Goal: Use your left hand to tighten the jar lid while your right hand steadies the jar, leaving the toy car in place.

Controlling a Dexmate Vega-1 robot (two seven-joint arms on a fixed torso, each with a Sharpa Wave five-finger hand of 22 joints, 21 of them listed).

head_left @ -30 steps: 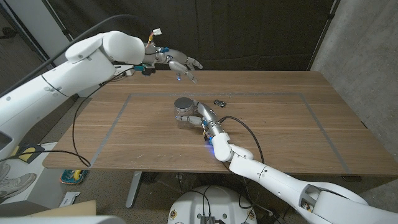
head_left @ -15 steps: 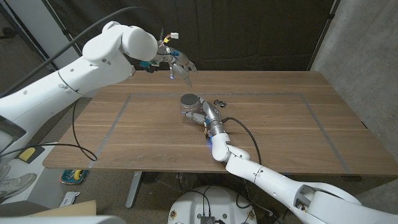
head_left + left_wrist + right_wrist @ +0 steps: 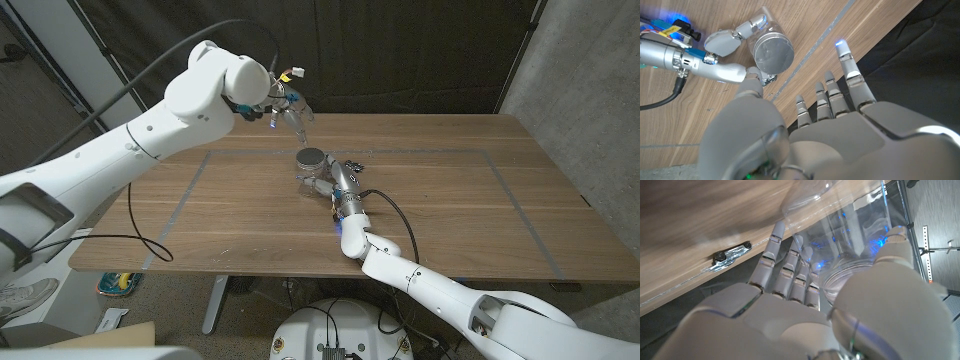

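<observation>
A clear jar with a grey metal lid stands upright at the table's middle, toward the far side. My right hand grips the jar's body from the right; in the right wrist view its fingers wrap the clear jar. My left hand hovers in the air above and behind the jar, fingers spread, holding nothing. In the left wrist view the lid lies below my open left hand. The small dark toy car sits just right of the jar, also seen as the toy car.
A taped rectangle outline marks the wooden table. A black cable runs along my right arm. A dark curtain hangs behind the table's far edge.
My left hand has moved slightly lower, staying open above and behind the jar. The jar has shifted slightly; the right hand stays on the jar.
</observation>
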